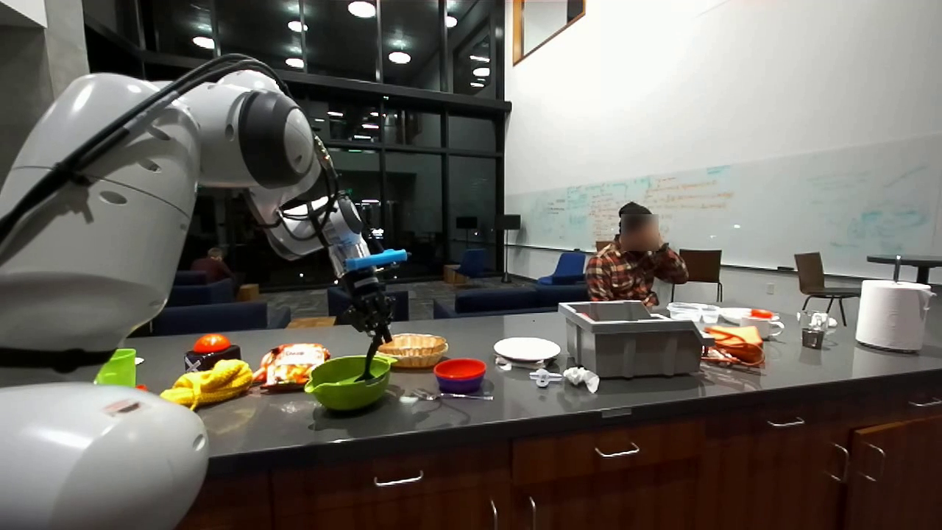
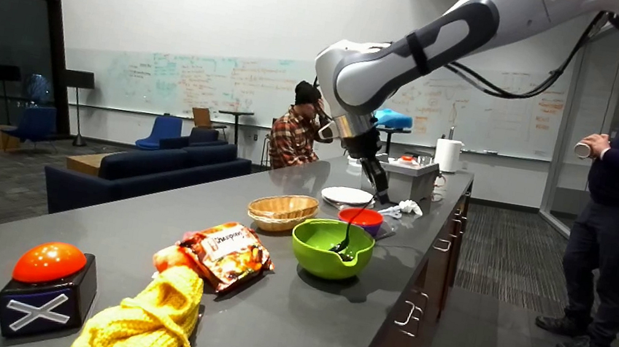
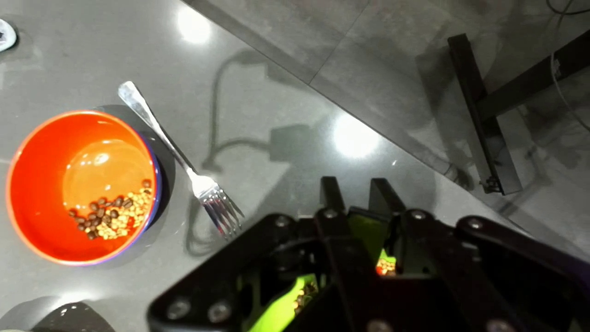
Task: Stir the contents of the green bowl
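The green bowl (image 1: pixel 346 394) stands on the dark counter and shows in both exterior views (image 2: pixel 326 261). In the wrist view, parts of its side (image 3: pixel 281 310) and its pale and brown bean-like contents (image 3: pixel 386 266) show through gaps in the gripper. My gripper (image 2: pixel 381 197) is above the bowl, tilted, and shows in both exterior views (image 1: pixel 384 337). It is shut on the handle of a black spoon (image 2: pixel 343 246), with the fingertips (image 3: pixel 358 196) kept apart. The spoon slants down, its head inside the bowl among the contents. Most of the contents are hidden in the wrist view.
Close by are a red and purple bowl (image 3: pixel 106 180) with beans, a fork (image 3: pixel 173 150), a wicker basket (image 2: pixel 279 209) and a snack bag (image 2: pixel 228 254). Farther off are a white plate (image 1: pixel 526 347), a grey bin (image 1: pixel 636 350), a yellow knitted item (image 2: pixel 143 321) and a red button (image 2: pixel 50 264).
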### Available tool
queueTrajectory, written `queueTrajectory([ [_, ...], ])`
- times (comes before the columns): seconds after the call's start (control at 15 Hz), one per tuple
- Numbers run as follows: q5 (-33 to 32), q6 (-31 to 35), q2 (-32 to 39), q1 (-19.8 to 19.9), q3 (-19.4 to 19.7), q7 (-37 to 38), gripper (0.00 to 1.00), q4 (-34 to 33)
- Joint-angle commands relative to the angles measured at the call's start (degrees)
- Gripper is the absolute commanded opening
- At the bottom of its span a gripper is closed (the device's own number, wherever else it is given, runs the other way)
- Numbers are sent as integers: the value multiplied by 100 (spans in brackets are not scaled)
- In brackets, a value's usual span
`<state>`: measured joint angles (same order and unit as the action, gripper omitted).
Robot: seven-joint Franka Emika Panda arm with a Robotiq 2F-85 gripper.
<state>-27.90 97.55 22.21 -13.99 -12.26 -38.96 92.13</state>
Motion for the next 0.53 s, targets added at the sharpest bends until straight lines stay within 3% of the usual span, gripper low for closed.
queueTrajectory([
  [0.0, 90, -176, -223, 35, 10, -14, 6, 175],
  [0.47, 133, -218, -230, -11, -82, -79, 6, 331],
])
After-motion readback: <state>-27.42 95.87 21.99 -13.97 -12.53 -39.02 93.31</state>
